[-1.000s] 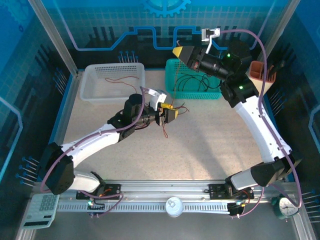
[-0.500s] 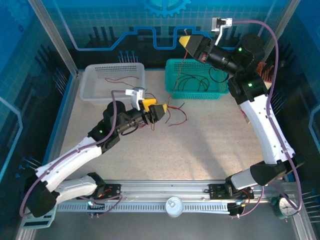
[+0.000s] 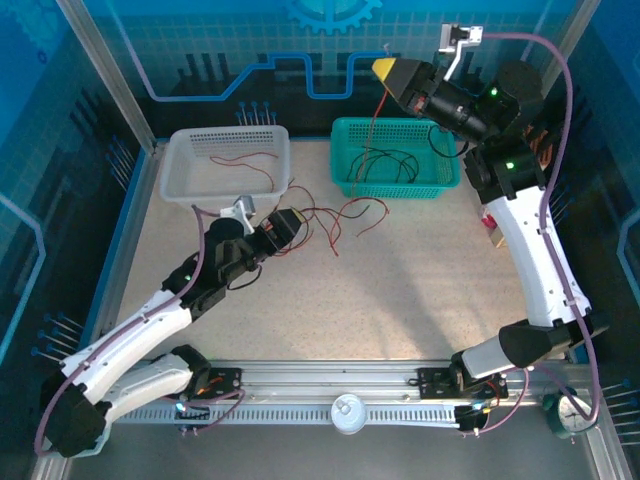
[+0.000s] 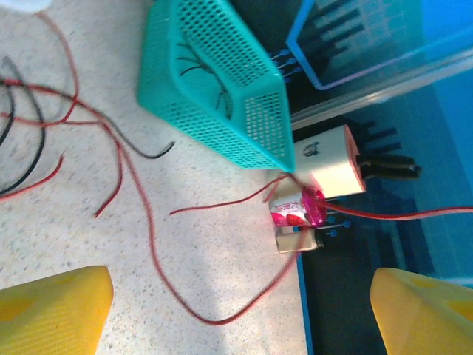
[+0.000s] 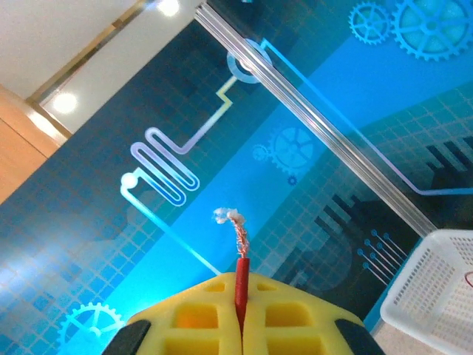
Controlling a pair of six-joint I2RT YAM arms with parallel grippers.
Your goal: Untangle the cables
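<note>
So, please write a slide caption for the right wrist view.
Right gripper shut on a red cable, its stripped end poking out; white basket at lower right.

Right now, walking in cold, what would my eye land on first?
The yellow-tipped right gripper, raised high at the back, is shut on a red cable whose bare end pokes out above it. That cable drops toward a loose tangle of red and black cables on the table in front of the teal basket. The left gripper hangs open low beside that tangle.
</note>
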